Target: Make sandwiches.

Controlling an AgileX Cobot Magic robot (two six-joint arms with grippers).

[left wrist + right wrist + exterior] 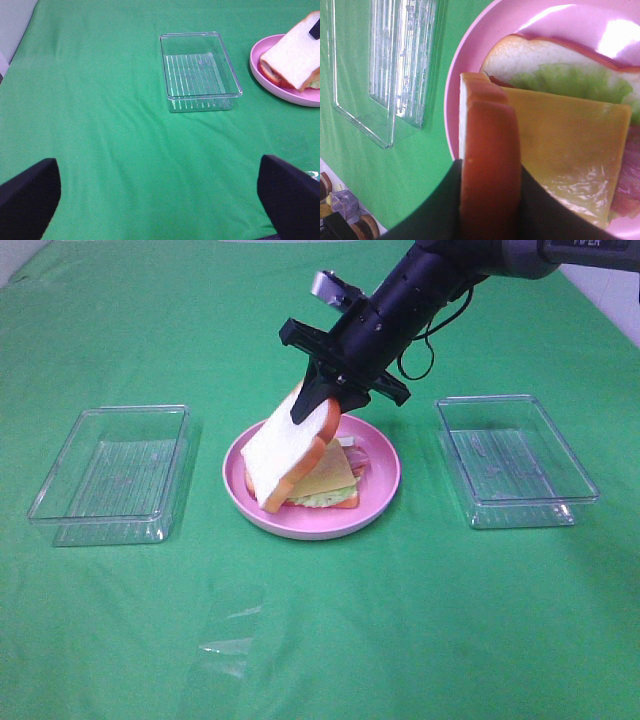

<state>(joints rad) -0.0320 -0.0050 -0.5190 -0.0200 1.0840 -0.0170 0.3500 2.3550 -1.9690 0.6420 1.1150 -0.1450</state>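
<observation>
A: What is seen on the green table point(330, 640)?

B: A pink plate point(385, 475) is set at the centre, between two clear trays. The left tray point(110, 475) and the right tray point(515, 460) are placed close to it, one on each side.

A: And the sandwich?

B: The sandwich point(325, 485) is laid on the plate. A lower bread slice point(535, 52) is topped with lettuce point(570, 82), a reddish strip point(630, 185) and a yellow cheese slice point(570, 145). The top bread slice point(290, 452) is held tilted over the stack, its lower edge brought down at the near left side of the plate and its upper edge raised.

A: By which arm is it held?

B: The right claw point(322, 400) is closed on the upper, crusted edge of the top slice, which is pinched between its two fingers; in the right wrist view the orange-brown crust point(490, 165) is seen gripped from both sides by dark pads point(432, 210).

A: And the left claw?

B: The left claw point(160, 195) is held wide open and nothing is gripped by it. Its two dark fingertips point(30, 192) are shown over bare cloth, on the near side of the left tray point(200, 70), with the plate point(280, 90) seen beyond.
</observation>
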